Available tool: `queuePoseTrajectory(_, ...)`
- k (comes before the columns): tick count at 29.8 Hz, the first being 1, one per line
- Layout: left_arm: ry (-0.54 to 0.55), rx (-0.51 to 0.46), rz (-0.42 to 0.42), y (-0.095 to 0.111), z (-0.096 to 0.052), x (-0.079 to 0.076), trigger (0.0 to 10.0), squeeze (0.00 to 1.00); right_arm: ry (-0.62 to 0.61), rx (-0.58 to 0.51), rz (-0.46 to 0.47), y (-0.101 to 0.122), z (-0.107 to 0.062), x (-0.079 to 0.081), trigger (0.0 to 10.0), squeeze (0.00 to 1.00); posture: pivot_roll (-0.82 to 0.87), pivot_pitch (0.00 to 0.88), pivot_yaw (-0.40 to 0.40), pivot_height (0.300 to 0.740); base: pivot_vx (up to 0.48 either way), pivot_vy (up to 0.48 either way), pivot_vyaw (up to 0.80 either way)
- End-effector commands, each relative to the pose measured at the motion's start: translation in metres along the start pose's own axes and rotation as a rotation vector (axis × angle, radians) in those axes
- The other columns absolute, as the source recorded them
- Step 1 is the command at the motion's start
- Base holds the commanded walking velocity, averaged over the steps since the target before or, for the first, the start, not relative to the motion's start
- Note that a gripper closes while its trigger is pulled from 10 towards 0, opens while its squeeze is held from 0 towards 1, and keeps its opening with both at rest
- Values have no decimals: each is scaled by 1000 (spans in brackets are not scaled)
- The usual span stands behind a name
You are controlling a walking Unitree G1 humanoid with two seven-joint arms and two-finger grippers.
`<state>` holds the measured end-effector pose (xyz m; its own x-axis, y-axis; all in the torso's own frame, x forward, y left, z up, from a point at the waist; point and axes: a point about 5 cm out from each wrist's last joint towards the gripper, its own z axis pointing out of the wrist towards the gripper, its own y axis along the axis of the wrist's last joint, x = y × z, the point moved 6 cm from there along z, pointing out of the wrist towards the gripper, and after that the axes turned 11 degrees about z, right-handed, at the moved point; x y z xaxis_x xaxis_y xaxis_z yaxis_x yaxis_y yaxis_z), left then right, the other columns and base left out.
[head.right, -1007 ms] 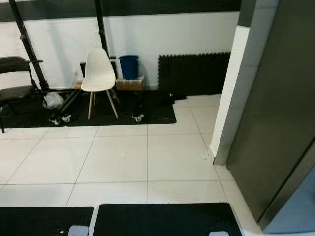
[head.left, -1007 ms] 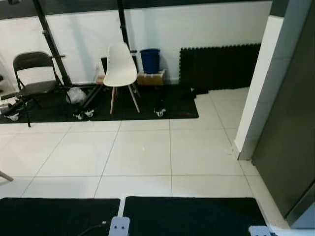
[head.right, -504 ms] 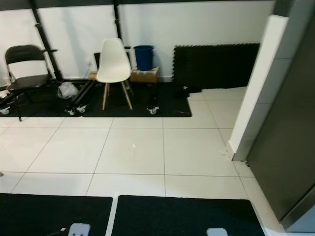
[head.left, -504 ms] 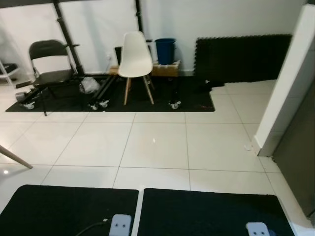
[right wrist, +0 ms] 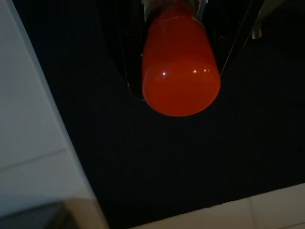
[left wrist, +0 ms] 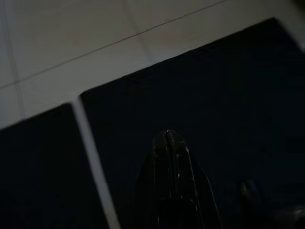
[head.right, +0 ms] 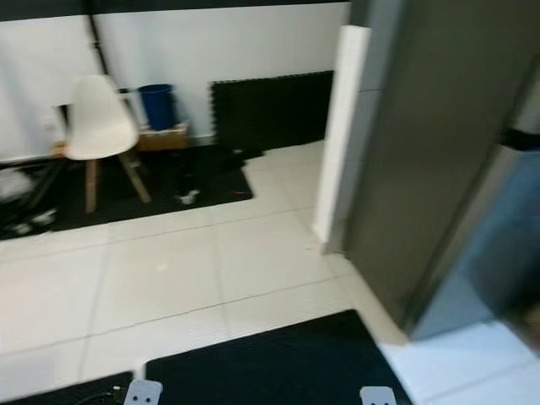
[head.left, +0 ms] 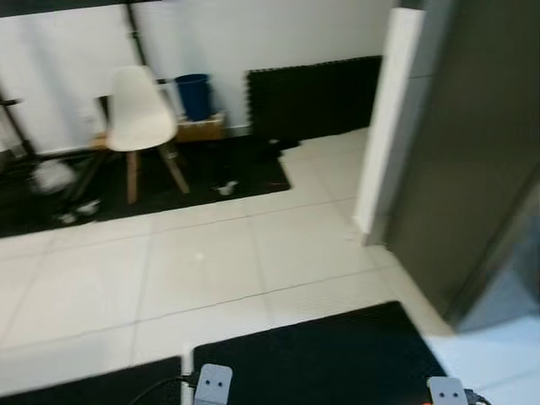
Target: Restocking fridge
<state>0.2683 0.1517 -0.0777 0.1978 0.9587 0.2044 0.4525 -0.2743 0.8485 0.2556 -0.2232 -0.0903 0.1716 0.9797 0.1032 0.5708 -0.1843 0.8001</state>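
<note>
Fridge panels, dark grey, rise on our right beside a white pillar, and we see them blurred. In our right wrist view an orange bottle sits pinched between the two black fingers of our right gripper, its rounded end pointing away over the black floor mat. Our left gripper hangs above the same black mat, its fingers pressed together and holding nothing. Ahead of us lies pale tiled floor. Against the far white wall stand a white chair on wooden legs, a blue bin on a low wooden box, and a black foam panel leaning upright.
</note>
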Motion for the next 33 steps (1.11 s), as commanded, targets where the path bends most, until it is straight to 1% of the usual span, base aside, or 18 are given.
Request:
queuePoseTrajectory(1,0,30,1,-9,-3,-1,10000,0,-12,21,21,-7,-2,-1,10000,0,-28,96,46,740,0,0,-800)
queuePoseTrajectory(14,-4,40,-6,-9,-2,-2,10000,0,-25,19,33,-9,-3,-2,10000,0,-31,100,54,740,0,0,-800)
queuePoseTrajectory(19,-7,15,-11,-3,0,-3,10000,0,-37,11,47,-8,-3,-4,10000,0,-33,101,56,740,0,0,-800)
queuePoseTrajectory(25,-14,2,-16,1,1,-4,10000,0,-52,1,66,-6,-3,-6,10000,0,-35,100,61,740,0,0,-800)
queuePoseTrajectory(26,-22,3,-47,1,1,-5,10000,0,-56,0,71,-6,-3,-7,10000,0,-35,101,63,740,0,0,-800)
queuePoseTrajectory(27,-24,-2,-53,2,1,-5,10000,0,-60,-1,75,-6,-3,-7,10000,0,-35,101,64,740,0,0,-800)
queuePoseTrajectory(33,-34,-19,-45,6,2,-6,10000,0,-72,-1,90,-7,-4,-9,10000,0,-35,101,66,740,0,0,-800)
